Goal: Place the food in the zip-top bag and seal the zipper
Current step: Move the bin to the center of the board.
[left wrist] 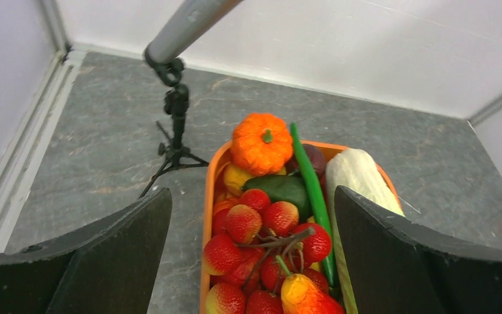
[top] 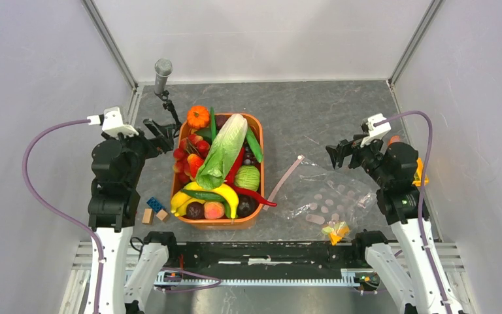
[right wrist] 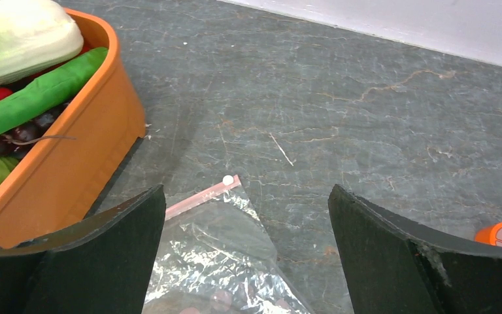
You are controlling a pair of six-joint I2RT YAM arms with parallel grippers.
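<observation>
The food lies heaped in an orange tub (top: 225,222): a long green-and-white cabbage (top: 224,149), a yellow banana (top: 212,191), a red chili (top: 256,195) and a slim green vegetable (top: 253,144). The clear zip-top bag (top: 330,196) lies flat and empty to the tub's right, its pink zipper (top: 285,178) facing the tub. My left gripper (top: 160,134) hangs open just left of the tub's far end, beside strawberries (left wrist: 251,193); the cabbage (left wrist: 363,176) is beyond them. My right gripper (right wrist: 245,190) is open above the bag's far corner (right wrist: 222,261) and zipper end (right wrist: 202,195).
A microphone on a small tripod (top: 163,75) stands just behind the tub's left corner, close to my left gripper. Small wooden and blue blocks (top: 153,209) lie left of the tub. A yellow-orange wedge (top: 335,230) lies at the bag's near edge. White walls enclose the table.
</observation>
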